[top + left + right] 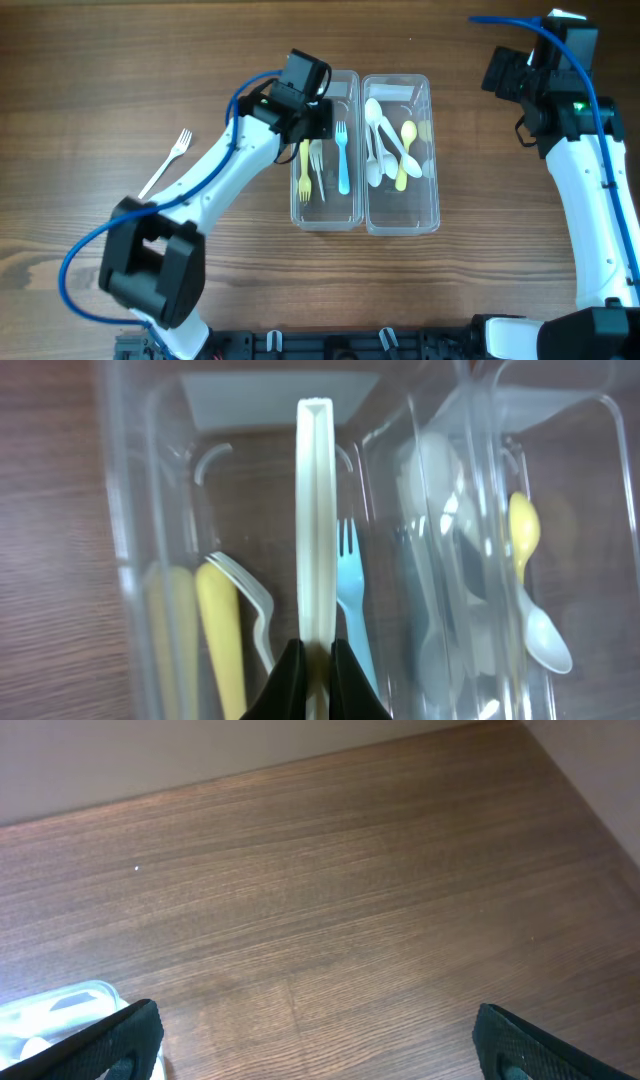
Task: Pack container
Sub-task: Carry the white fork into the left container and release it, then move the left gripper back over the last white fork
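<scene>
A white fork [170,160] is lying loose on the table [80,80] out left. The left gripper [317,665] is pinching a cream utensil [317,510] tight, holding it over the left container [325,225], above the yellow fork [222,640] and blue fork [352,595]. The right container [400,230] is holding spoons [385,150]. Far right, the right gripper [320,1045] is gaping wide over the table.
</scene>
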Tool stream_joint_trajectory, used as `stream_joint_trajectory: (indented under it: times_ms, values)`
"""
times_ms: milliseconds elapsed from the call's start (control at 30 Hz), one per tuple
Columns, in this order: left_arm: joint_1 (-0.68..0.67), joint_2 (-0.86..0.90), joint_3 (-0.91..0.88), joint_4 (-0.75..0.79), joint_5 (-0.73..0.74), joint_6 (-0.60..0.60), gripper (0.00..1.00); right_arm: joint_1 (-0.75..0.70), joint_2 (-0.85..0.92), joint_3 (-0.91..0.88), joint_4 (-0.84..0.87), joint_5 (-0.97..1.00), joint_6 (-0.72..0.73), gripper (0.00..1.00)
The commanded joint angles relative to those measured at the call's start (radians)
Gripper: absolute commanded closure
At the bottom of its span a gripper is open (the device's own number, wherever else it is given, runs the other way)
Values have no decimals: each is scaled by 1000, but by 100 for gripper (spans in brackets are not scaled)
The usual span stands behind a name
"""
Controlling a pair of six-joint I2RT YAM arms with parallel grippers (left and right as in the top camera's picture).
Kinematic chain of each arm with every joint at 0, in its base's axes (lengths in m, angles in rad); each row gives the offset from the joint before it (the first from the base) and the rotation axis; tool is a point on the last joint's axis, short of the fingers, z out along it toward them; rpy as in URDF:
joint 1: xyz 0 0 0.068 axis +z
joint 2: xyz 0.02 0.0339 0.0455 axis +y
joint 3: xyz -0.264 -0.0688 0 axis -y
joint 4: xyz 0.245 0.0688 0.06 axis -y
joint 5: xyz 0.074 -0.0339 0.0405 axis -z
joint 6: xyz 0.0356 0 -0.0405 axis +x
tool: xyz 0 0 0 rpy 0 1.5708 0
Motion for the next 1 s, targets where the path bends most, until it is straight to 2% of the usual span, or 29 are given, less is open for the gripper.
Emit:
stream_joint_trajectory:
  times_ms: [0,33,100,167,233,367,467,500,667,767,867,967]
  values:
    - [-5,10,2,26,47,-24,96,-1,5,7,2,4,-18,0]
    - [-5,10,2,32,47,-24,96,-1,5,7,2,4,-18,0]
    - [-5,10,2,38,47,-24,45,-1,5,7,2,4,-17,0]
    - [-5,10,2,38,47,-24,40,-1,5,7,2,4,-18,0]
    - [-5,10,2,43,47,-24,28,-1,5,7,2,4,-18,0]
    - [-2,10,2,50,46,-19,24,-1,5,7,2,4,-18,0]
    - [8,4,2,48,42,-12,5,-1,5,7,2,4,-18,0]
    - [13,-2,2,43,43,-12,2,-1,5,7,2,4,-18,0]
    - [67,-60,2,14,31,38,0,-1,5,7,2,4,-18,0]
    - [131,-120,2,-57,-18,129,0,-1,5,7,2,4,-18,0]
    - [211,-172,2,-154,-135,198,24,-1,5,7,2,4,-18,0]
    - [298,-202,2,-235,-209,198,27,-1,5,7,2,4,-18,0]
